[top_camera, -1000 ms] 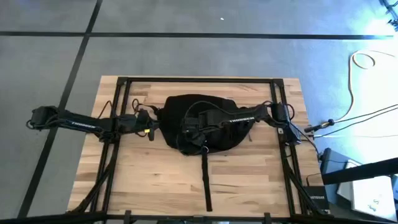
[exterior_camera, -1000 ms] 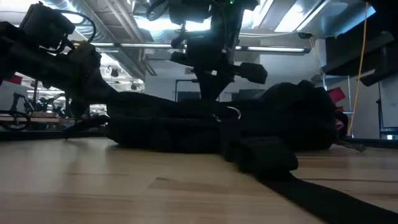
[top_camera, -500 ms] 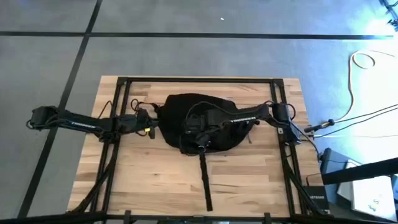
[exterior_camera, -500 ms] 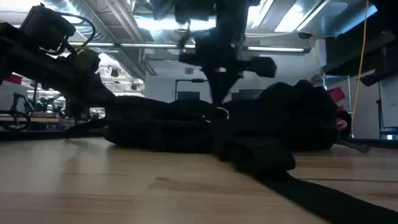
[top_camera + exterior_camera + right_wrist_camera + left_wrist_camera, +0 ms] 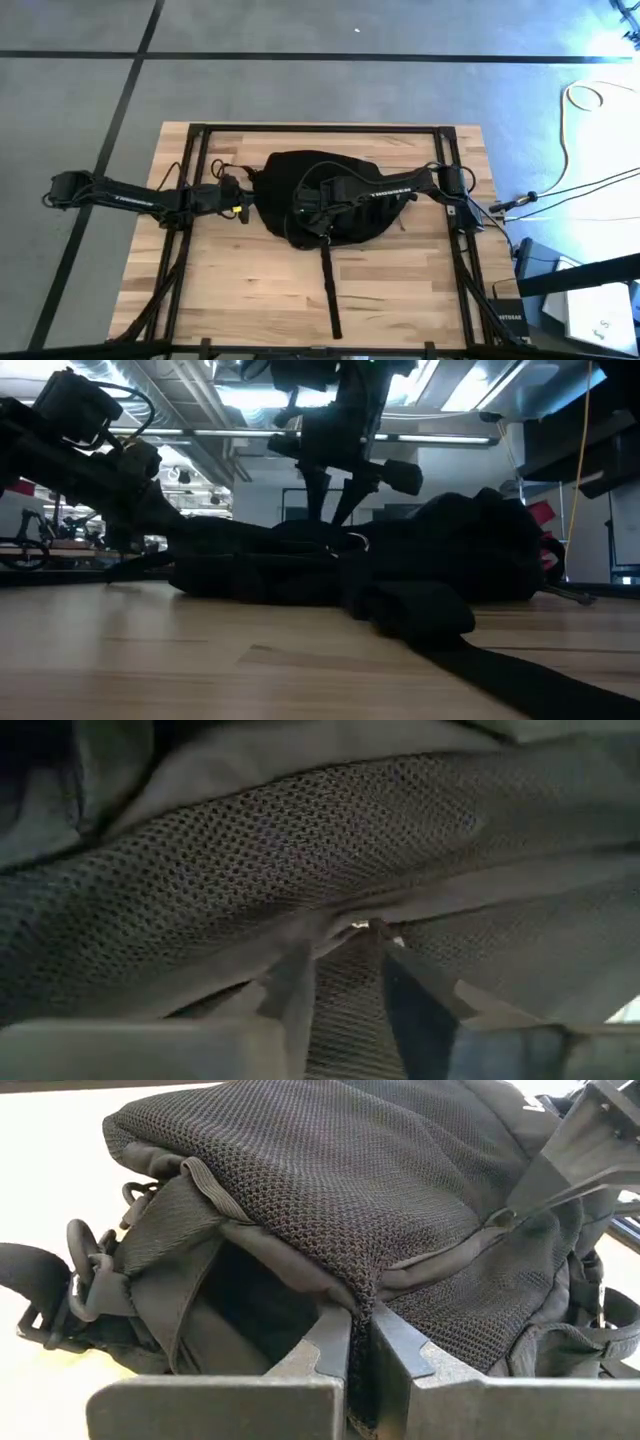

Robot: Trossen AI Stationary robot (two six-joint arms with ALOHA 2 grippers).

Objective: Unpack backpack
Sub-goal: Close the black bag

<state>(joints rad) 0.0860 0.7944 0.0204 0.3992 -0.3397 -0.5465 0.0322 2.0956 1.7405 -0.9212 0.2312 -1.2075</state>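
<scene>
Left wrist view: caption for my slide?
Left gripper pinches the backpack's mesh edge beside its open pocket; right fingers at the zipper.

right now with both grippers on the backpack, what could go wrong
The left gripper is shut on only a thin fold of the backpack mesh, so the fabric may slip out if pulled. The right gripper sits around the small zipper pull and could lose it. The long strap trailing across the table might snag.
</scene>
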